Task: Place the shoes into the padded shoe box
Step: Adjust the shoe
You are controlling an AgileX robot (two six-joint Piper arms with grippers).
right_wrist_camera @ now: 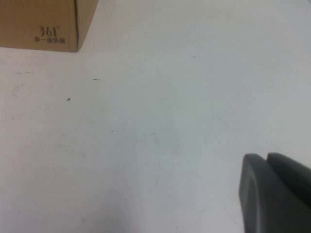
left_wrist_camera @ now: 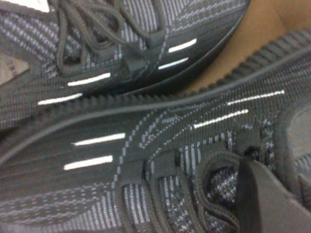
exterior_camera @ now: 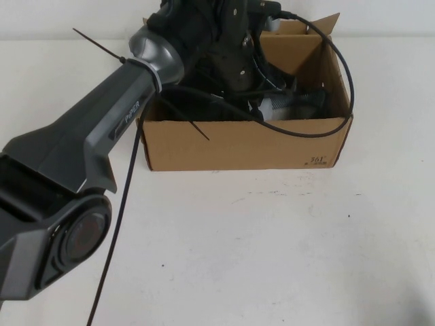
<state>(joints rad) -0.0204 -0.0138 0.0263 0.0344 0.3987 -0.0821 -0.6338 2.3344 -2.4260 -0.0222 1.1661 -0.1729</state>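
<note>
I'm holding the left gripper (left_wrist_camera: 272, 204) down inside the cardboard shoe box (exterior_camera: 238, 146), right above the shoes (left_wrist_camera: 146, 145). Only one dark fingertip is showing against the laces of the nearer shoe, and its jaws are shut, but I cannot tell whether they are gripping anything thin.

My worry is the lift-out: if a finger is snagging a lace, it could be dragging that shoe back up over the rim. The arm's black cable (exterior_camera: 343, 81) is also looping over the box's far corner and could be tugging the box.

Both shoes are lying side by side in the box.

The right gripper (right_wrist_camera: 274, 194) is hanging over bare table (right_wrist_camera: 170, 121), well clear of the box, its fingers pressed together and empty.
</note>
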